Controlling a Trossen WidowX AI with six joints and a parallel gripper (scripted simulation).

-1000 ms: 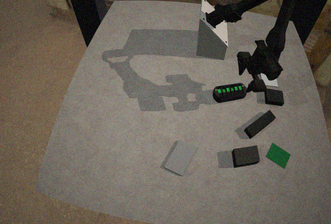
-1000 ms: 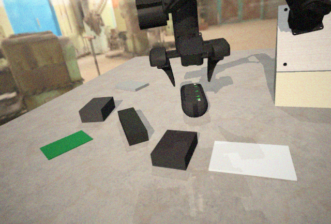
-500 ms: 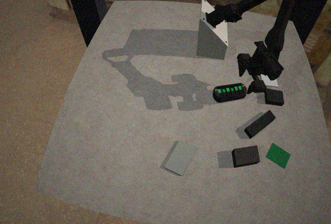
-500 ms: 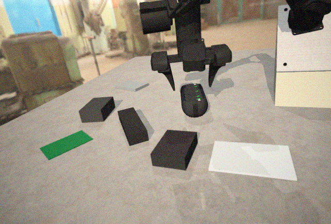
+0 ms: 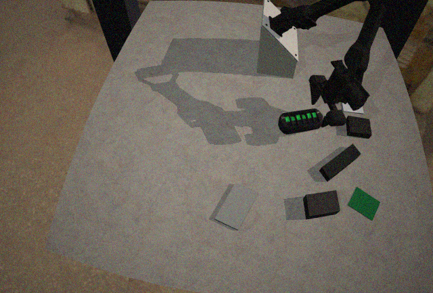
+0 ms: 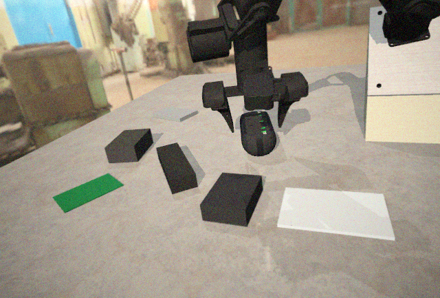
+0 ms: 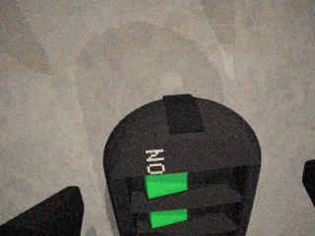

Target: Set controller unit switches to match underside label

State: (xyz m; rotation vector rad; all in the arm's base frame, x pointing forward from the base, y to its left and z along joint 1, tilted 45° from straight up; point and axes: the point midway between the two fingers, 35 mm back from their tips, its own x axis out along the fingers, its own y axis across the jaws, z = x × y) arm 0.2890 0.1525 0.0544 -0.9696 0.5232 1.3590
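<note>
The dark grey controller unit (image 5: 300,129) (image 6: 258,145) (image 7: 217,143) lies on the bench with its switches facing up; its underside label is hidden. Green ends show along the row in the top view, and the wrist view shows two of them beside the printed "ON". How each rocker is tilted is hard to tell. My gripper (image 5: 318,114) (image 6: 256,129) (image 7: 192,181) is open and empty, pointing down, with one finger on each side of the unit. A gap shows between each finger and the unit in the wrist view.
A dark block (image 5: 358,127) (image 6: 231,195), a long dark bar (image 5: 339,163) (image 6: 177,170), another dark block (image 5: 321,204) (image 6: 122,145), a green board (image 5: 363,203) (image 6: 88,192), a grey plate (image 5: 235,207) (image 6: 174,113), a white plate (image 6: 335,213) and a white-topped stand (image 5: 277,59) (image 6: 401,117) surround it.
</note>
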